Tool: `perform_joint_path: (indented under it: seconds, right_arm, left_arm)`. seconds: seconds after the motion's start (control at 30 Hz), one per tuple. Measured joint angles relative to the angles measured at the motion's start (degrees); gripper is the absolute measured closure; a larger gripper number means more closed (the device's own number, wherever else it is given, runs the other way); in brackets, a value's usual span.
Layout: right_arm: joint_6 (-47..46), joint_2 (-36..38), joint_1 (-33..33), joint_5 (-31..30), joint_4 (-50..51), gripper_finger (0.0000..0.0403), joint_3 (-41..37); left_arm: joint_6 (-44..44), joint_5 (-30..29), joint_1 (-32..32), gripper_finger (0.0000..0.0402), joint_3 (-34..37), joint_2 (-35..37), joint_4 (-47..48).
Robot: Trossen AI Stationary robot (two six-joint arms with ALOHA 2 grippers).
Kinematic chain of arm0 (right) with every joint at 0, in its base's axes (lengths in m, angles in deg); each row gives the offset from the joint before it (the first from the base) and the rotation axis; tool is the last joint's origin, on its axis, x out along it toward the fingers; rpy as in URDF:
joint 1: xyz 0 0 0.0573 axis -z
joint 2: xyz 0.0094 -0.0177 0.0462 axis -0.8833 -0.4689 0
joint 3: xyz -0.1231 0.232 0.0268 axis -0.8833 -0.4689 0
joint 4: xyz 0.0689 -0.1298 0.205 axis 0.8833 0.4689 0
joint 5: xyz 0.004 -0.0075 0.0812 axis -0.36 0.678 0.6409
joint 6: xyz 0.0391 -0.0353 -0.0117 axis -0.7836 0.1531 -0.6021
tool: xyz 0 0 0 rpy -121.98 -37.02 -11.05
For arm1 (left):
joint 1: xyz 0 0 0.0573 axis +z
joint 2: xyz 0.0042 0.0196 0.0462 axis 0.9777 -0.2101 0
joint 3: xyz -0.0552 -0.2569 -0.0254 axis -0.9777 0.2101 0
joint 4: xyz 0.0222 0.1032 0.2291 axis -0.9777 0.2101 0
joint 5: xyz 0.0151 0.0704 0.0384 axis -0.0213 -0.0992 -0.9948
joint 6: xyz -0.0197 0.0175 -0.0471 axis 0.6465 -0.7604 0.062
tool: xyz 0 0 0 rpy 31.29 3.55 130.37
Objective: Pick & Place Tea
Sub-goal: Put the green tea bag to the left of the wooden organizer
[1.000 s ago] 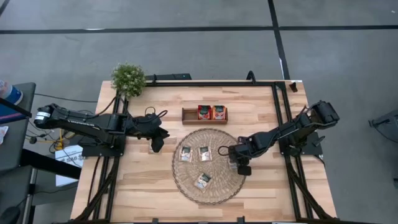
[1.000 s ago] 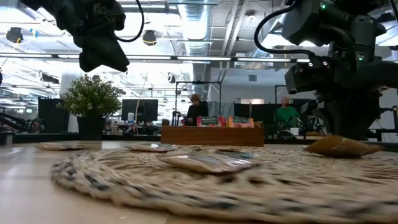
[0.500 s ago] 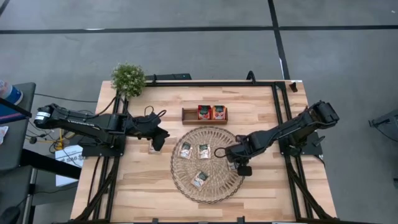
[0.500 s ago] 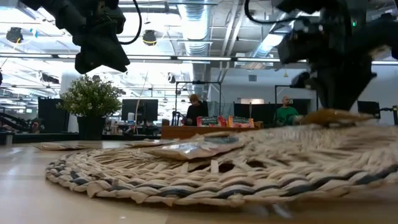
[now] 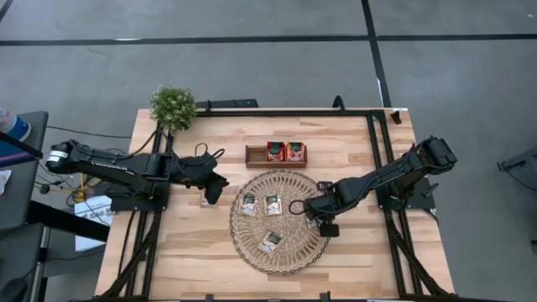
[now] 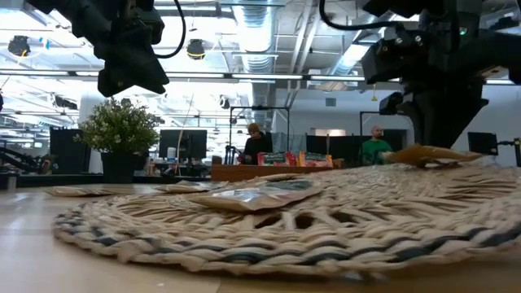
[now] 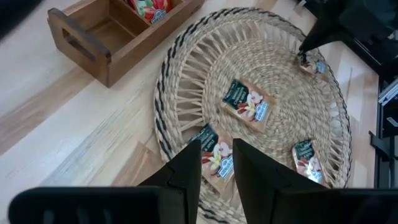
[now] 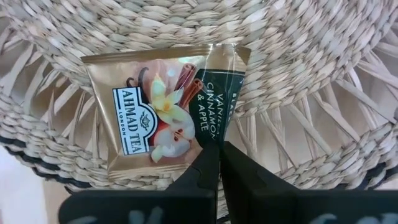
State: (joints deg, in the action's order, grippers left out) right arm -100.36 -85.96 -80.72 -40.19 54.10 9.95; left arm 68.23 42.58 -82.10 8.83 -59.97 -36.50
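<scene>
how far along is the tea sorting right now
Done: two red sachets stand in the wooden tray. In hand: the right claw pinches a beige sachet at the wicker mat's edge. Left: three sachets lie on the mat. The left claw hovers beside it.

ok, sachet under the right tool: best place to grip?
The sachet lies flat on the wicker mat, too thin to straddle. I'd pinch the dark green band edge, coming in from the mat's rim, where the right tool is shut on it.

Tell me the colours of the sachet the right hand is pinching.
Pale beige-gold with a dark green band, best seen in the right wrist view: sachet, right hand shut on its edge.
</scene>
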Motion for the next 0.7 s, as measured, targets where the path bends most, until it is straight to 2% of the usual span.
perform_joint_path:
  seconds: [0.3,0.7]
  right_arm:
    - [0.0,-6.1,0.0,0.2,-1.4,0.0382,-0.1]
    - [0.0,-6.4,0.0,0.2,-1.5,0.0365,0.2]
  left_arm:
    - [-0.1,2.5,0.0,0.0318,0.0,0.0,0.0]
    - [-0.1,2.5,0.0,0.0318,0.0,0.0,0.0]
